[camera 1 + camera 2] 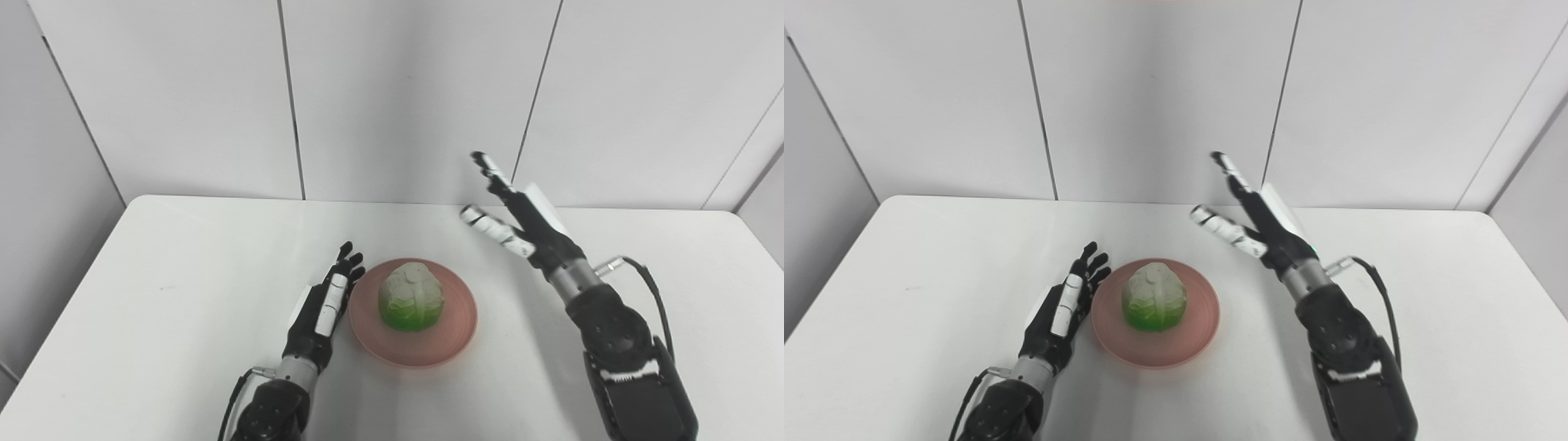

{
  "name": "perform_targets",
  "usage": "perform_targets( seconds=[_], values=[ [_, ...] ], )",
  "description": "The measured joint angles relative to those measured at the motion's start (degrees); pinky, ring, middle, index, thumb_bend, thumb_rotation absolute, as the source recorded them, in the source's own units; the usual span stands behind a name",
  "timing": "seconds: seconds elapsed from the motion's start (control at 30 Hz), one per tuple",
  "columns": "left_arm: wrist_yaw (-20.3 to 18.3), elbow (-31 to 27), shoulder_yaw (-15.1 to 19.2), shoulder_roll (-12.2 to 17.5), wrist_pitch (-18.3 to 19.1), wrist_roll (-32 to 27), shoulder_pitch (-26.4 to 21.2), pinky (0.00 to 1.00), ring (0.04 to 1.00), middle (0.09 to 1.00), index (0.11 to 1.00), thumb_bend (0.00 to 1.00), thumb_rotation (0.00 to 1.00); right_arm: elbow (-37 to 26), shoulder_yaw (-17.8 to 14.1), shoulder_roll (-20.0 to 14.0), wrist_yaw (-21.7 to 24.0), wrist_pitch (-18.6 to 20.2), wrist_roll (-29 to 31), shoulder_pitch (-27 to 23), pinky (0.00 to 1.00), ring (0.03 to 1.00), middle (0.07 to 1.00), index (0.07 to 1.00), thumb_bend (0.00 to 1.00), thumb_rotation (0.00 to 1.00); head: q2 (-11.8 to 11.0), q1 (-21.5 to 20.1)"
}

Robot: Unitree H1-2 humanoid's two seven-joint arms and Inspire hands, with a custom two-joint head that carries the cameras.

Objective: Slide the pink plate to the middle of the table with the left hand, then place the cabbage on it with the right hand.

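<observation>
The pink plate (450, 340) sits near the middle of the white table. The cabbage (410, 296), pale on top and green below, rests upright on the plate. My left hand (324, 306) lies open just left of the plate, fingers stretched along its rim, holding nothing. My right hand (517, 214) is open and empty, raised above the table to the right of and behind the plate, well apart from the cabbage. In the right eye view the plate (1194, 334), the cabbage (1153, 297), my left hand (1062, 309) and my right hand (1258, 214) show the same layout.
The white table (184, 275) has rounded far corners and ends against a wall of grey panels (398, 92). A cable loops beside my right forearm (649, 288).
</observation>
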Motion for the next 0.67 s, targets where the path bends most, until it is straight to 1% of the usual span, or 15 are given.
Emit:
perform_targets(
  seconds=[0.07,0.1,0.17,0.23,0.3,0.37,0.47,0.5,0.67],
  values=[
    [0.8,0.0,-0.1,0.0,-1.9,1.8,0.6,1.0,1.0,1.0,1.0,0.84,1.0,2.3,-2.3,1.6,-1.6,0.0,3.3,1.5,0.99,1.0,1.0,1.0,0.93,1.0,-0.1,-0.3],
    [1.3,0.1,-0.1,0.2,-3.1,2.8,1.1,0.99,1.0,1.0,1.0,0.85,1.0,3.4,-3.0,2.2,-2.5,-0.1,4.6,2.3,1.0,1.0,1.0,1.0,0.92,1.0,-0.3,-0.6],
    [2.1,0.6,0.1,0.4,-5.0,4.2,1.5,0.98,1.0,1.0,1.0,0.83,1.0,4.9,-3.8,2.9,-3.3,-0.3,6.3,3.3,1.0,1.0,1.0,1.0,0.89,1.0,-0.3,-0.9],
    [2.9,1.2,0.5,0.4,-6.1,5.1,1.6,0.98,1.0,1.0,1.0,0.82,1.0,5.4,-4.4,3.4,-4.4,-0.8,7.8,3.9,1.0,1.0,1.0,1.0,0.88,1.0,-0.2,-0.8],
    [3.3,1.1,0.7,0.4,-6.2,6.3,1.7,0.99,1.0,1.0,1.0,0.8,1.0,5.5,-4.7,3.9,-5.2,-2.5,8.8,4.4,1.0,1.0,1.0,1.0,0.87,1.0,-0.2,-0.8],
    [3.3,0.7,0.8,0.5,-6.1,7.0,1.9,0.99,1.0,1.0,1.0,0.79,1.0,5.5,-4.6,4.0,-5.3,-3.3,9.2,4.6,1.0,1.0,1.0,1.0,0.86,1.0,-0.2,-0.9],
    [3.4,0.2,0.8,0.5,-6.2,8.1,2.4,0.97,1.0,1.0,1.0,0.78,1.0,5.5,-4.6,3.8,-5.4,-3.5,9.7,5.6,1.0,1.0,1.0,1.0,0.87,1.0,-0.2,-1.0],
    [3.4,0.2,0.8,0.5,-6.2,8.4,2.4,0.97,1.0,1.0,1.0,0.77,1.0,5.5,-4.6,3.6,-5.4,-3.5,9.7,6.2,0.99,1.0,1.0,1.0,0.88,1.0,0.3,-1.3],
    [3.4,0.3,1.3,0.5,-6.3,8.5,2.4,0.98,1.0,0.999,1.0,0.77,1.0,5.6,-4.1,2.6,-5.2,-3.4,9.8,9.0,1.0,1.0,1.0,1.0,0.89,1.0,0.4,-1.5]
  ],
)
